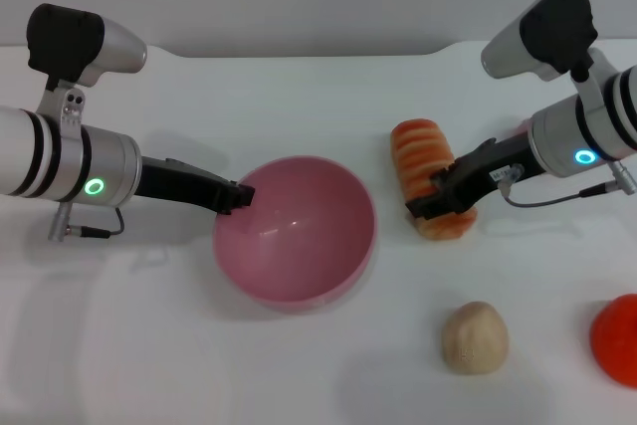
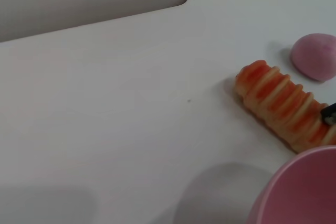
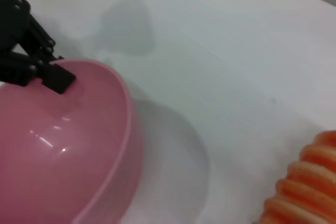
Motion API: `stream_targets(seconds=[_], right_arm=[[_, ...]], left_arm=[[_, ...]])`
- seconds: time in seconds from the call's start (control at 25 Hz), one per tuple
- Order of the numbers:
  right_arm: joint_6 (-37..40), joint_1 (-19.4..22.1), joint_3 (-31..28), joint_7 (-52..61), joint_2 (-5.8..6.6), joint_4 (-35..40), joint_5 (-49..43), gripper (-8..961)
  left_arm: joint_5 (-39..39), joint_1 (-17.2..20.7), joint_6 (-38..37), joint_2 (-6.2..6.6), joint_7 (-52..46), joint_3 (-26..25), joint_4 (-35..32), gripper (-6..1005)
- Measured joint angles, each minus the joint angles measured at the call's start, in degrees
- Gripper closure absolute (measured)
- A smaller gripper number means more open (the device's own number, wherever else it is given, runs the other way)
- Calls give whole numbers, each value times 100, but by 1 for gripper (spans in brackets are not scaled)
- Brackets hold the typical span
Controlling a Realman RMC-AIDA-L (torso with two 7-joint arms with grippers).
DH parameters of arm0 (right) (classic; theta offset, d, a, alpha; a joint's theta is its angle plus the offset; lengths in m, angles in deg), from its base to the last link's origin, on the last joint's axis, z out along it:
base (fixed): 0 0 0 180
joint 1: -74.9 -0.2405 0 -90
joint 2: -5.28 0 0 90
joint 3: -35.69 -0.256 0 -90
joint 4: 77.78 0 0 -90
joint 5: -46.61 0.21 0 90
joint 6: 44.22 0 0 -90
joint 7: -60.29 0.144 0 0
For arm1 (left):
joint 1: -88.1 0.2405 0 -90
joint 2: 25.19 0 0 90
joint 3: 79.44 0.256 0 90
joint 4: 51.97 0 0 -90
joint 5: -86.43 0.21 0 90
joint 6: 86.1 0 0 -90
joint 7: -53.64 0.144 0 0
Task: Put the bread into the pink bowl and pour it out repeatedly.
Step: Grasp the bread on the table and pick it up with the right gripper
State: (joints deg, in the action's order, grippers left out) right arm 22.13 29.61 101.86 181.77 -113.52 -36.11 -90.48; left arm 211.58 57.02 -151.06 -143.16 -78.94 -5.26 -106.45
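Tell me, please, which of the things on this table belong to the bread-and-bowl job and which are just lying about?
In the job:
bread, under the right gripper
pink bowl, its rim held by the left gripper

Lying about:
round tan bun
small pink dome
red-orange thing at the table's edge

My arms are silver with black bands, one glowing ring each (green on the left, blue on the right), black camera heads, black jaws, and grey cables.

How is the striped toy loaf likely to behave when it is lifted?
The bread looks moulded, so probably stiff and light. Its ridges should aid grip. The right end effector sits near one end, so it may tilt.
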Motion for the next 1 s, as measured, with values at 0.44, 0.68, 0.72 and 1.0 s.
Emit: stream_targets(seconds=[0.44, 0.68, 0.72, 1.0], right_arm=[[-287, 198, -62, 25, 18, -42, -36, 366], [-427, 367, -122, 92, 40, 156, -54, 369], [-434, 382, -154, 93, 43, 177, -57, 370], [-445, 404, -220, 232, 64, 197, -263, 373]], left_arm=[[0, 19, -39, 4, 3, 21, 0, 951], [0, 30, -45, 0, -5, 133, 0, 951], [0, 31, -45, 0, -15, 146, 0, 951], [0, 41, -43, -4, -49, 158, -1, 950]])
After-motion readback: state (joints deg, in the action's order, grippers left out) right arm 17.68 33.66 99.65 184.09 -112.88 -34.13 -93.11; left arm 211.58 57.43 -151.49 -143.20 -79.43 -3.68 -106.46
